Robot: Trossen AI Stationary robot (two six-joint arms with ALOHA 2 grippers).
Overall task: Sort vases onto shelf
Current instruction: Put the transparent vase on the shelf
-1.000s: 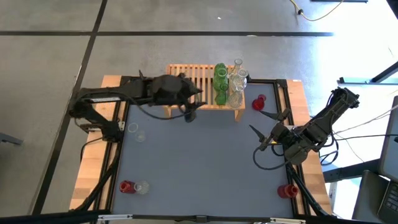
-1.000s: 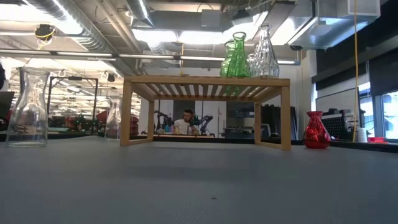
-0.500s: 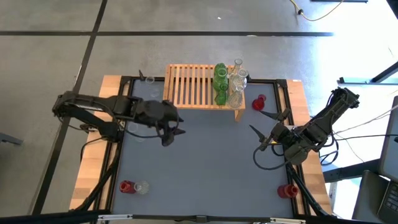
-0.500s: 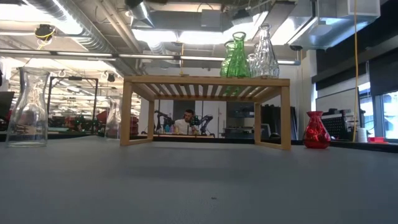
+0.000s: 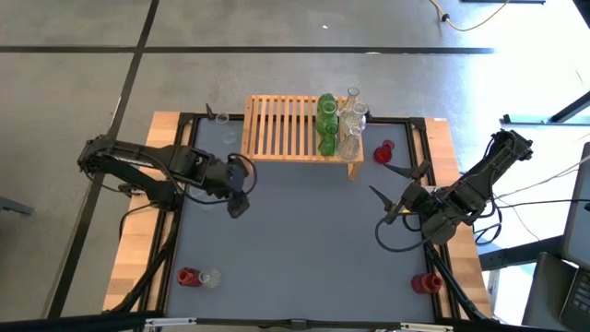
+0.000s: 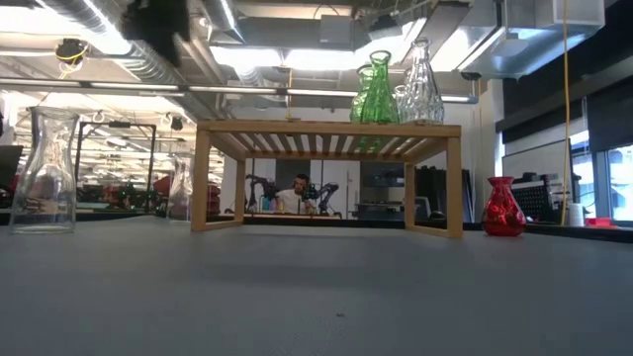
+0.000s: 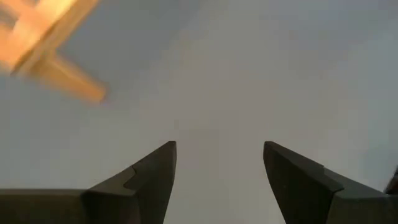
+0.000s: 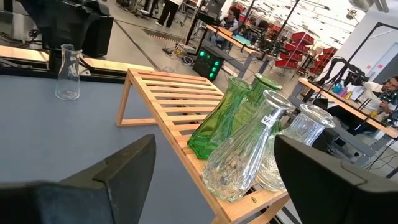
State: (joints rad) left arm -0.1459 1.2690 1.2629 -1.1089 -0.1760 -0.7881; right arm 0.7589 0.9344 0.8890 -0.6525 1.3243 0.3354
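The shelf (image 5: 293, 129) stands at the table's far edge. At its right end stand two green vases (image 5: 326, 123) and clear vases (image 5: 351, 129), which also show in the low view (image 6: 379, 89). A red vase (image 5: 383, 152) rests on its base on the table beside the shelf's right leg. My left gripper (image 5: 237, 208) hangs open over bare table, near and left of the shelf, fingers slanting down with nothing between them (image 7: 217, 180). My right gripper (image 5: 379, 176) waits open at the right, pointing at the shelf (image 8: 217, 168).
More vases stand on the table: a clear carafe (image 5: 221, 117) far left, which also shows in the low view (image 6: 47, 168); a red one (image 5: 187, 277) with a clear one (image 5: 210, 277) near left; a red one (image 5: 426, 282) near right. The middle of the grey mat (image 5: 304, 240) is bare.
My left gripper has drawn away from the shelf's left front, going toward the table's left and near edges and sinking. It has rolled and tipped further downward. Its fingers have stayed open.
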